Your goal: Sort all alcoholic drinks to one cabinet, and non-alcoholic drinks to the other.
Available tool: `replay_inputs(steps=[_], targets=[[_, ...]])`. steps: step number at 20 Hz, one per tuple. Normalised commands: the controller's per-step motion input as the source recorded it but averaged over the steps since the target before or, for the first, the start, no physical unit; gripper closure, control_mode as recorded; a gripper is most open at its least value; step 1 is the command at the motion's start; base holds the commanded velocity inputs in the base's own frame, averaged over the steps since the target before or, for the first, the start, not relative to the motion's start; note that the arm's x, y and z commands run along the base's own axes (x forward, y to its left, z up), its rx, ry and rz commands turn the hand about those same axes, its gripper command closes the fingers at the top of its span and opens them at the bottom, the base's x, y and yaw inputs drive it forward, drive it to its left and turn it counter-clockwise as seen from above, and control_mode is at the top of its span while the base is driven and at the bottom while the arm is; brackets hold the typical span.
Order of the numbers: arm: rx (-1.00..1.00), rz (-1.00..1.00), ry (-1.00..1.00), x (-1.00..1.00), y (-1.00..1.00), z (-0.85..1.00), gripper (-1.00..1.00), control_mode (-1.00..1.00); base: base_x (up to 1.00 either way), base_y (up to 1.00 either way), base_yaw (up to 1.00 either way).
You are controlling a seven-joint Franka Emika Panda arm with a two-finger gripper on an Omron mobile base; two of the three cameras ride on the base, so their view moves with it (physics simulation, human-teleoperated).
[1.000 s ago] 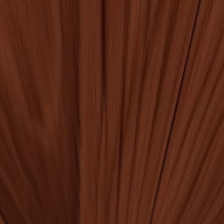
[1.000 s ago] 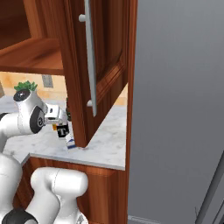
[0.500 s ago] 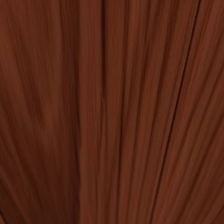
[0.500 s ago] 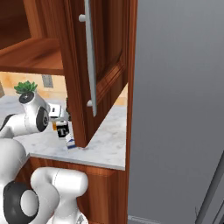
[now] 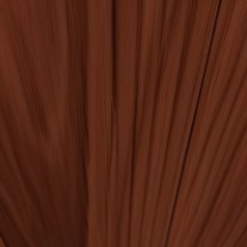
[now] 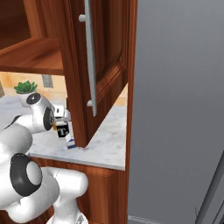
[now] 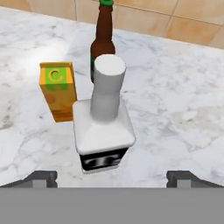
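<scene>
my pincer stands wide, its two dark tips far apart at the bottom of my hand view, and it holds nothing. between those tips, just ahead of me, the white square-shouldered bottle stands upright on the white marble counter, its black label with the white "t" facing me low on its front and its pale cap towering up toward the camera. behind it and touching it in my line of sight rises the brown beer bottle with a green cap and a strip of green label, also upright. just to the left of the white bottle stands the yellow-orange juice carton, upright, near the bottle but apart from it. tan tiles run along the back of the counter. from the right base view my white arm reaches in under the wall cabinet, whose dark red-brown door hangs open with its long silver bar handle upright; the white bottle's black label peeks out beside the door's lower edge, and a small green plant sits further back on the counter. the left base view is close against red-brown wood grain.
</scene>
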Motion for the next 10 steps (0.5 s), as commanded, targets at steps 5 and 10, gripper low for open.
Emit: replay_inputs(steps=[5, 10], targets=[[0.0, 0.04, 0.0, 0.21, 0.03, -0.2, -1.0, -1.0, 0.0, 0.0, 0.0], [0.0, 0.04, 0.0, 0.31, 0.02, -0.01, -1.0, -1.0, 0.0, 0.0, 0.0]])
